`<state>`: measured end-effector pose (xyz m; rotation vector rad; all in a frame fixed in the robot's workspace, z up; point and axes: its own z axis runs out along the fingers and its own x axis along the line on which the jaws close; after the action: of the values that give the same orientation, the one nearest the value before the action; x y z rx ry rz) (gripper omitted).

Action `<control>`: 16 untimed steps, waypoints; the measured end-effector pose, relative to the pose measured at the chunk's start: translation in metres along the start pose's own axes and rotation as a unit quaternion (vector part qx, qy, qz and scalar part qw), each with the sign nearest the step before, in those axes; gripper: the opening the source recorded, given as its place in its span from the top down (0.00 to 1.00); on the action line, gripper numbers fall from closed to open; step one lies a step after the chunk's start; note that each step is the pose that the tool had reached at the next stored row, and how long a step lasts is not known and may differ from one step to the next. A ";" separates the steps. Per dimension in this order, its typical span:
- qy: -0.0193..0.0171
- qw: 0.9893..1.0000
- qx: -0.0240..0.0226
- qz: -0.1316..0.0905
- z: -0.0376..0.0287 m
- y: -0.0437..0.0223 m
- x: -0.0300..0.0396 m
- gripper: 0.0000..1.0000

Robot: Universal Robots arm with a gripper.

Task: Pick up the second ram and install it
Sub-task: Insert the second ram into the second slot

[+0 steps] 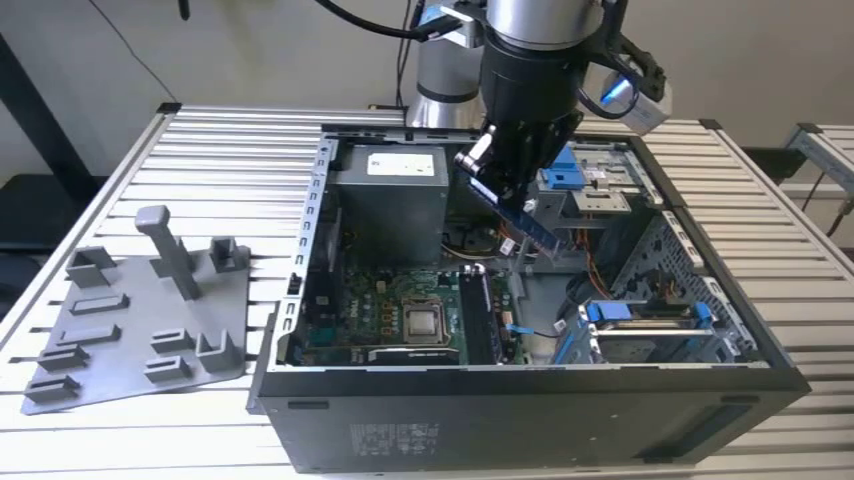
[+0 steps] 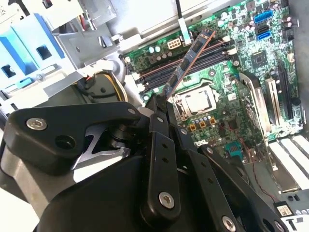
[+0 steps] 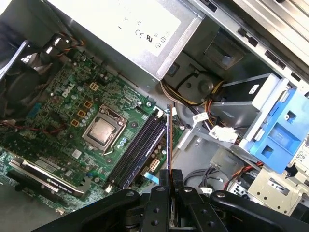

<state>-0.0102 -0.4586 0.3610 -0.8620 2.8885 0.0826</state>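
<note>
My pincer (image 2: 161, 104) is clamped on one end of the second ram (image 2: 189, 60), a thin dark stick whose free end points away from me. It crosses the memory slots (image 2: 219, 50) at a slant, not lined up with them, and I cannot tell whether it touches them. Just beside the slots sits the processor socket (image 2: 195, 104) on the green motherboard (image 2: 241, 63). A blue drive bay (image 2: 24, 53) stands off to one side, with yellow cables (image 2: 104, 82) near it.
</note>
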 end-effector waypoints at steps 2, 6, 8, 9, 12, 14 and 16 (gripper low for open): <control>0.000 1.000 0.000 0.000 0.0000 0.0000 0.0000 0.86; 0.002 1.000 0.001 0.001 0.0011 0.0000 0.0001 0.86; 0.004 1.000 0.002 0.007 0.0020 0.0000 0.0003 0.86; 0.005 1.000 0.002 0.012 0.0024 0.0000 0.0004 0.86; 0.009 1.000 0.004 0.025 0.0036 0.0000 0.0005 0.86; 0.012 0.999 0.005 0.033 0.0044 -0.0001 0.0006 0.86; 0.014 0.999 0.006 0.040 0.0051 -0.0001 0.0007 0.86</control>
<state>-0.0102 -0.4586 0.3559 -0.7501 2.9465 0.0600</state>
